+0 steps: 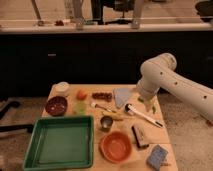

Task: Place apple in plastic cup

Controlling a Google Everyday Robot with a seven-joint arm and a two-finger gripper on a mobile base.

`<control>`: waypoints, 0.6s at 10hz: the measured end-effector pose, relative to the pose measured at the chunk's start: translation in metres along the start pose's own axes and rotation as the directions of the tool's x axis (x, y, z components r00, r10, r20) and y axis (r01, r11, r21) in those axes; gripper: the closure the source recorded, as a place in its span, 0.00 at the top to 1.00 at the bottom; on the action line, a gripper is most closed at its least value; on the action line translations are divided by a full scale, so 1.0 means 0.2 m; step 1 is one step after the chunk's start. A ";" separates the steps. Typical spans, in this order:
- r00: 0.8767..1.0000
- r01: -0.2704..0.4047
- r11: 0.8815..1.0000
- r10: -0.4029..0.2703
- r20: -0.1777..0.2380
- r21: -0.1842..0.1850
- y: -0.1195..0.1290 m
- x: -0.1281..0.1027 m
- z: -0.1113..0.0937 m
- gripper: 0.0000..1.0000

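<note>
Camera view: jaws apart near the table's right edge, well apart from the apple.

Small round orange-red apple: resting on the wooden table in its far-left part, free of any grasp. Short pale yellow-green translucent plastic cup: upright, mouth up, just on the near side of the apple, almost touching it; whether it holds anything cannot be told. Gripper: high over the table's right side, well apart from both.
</note>
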 end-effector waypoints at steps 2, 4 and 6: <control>0.999 0.041 0.999 -0.041 0.000 0.029 -0.10 -0.03 0.05 0.80; 0.995 0.103 0.993 -0.104 0.002 0.062 -0.24 -0.11 0.09 0.80; 0.984 0.176 0.981 -0.177 -0.001 0.083 -0.39 -0.19 0.12 0.80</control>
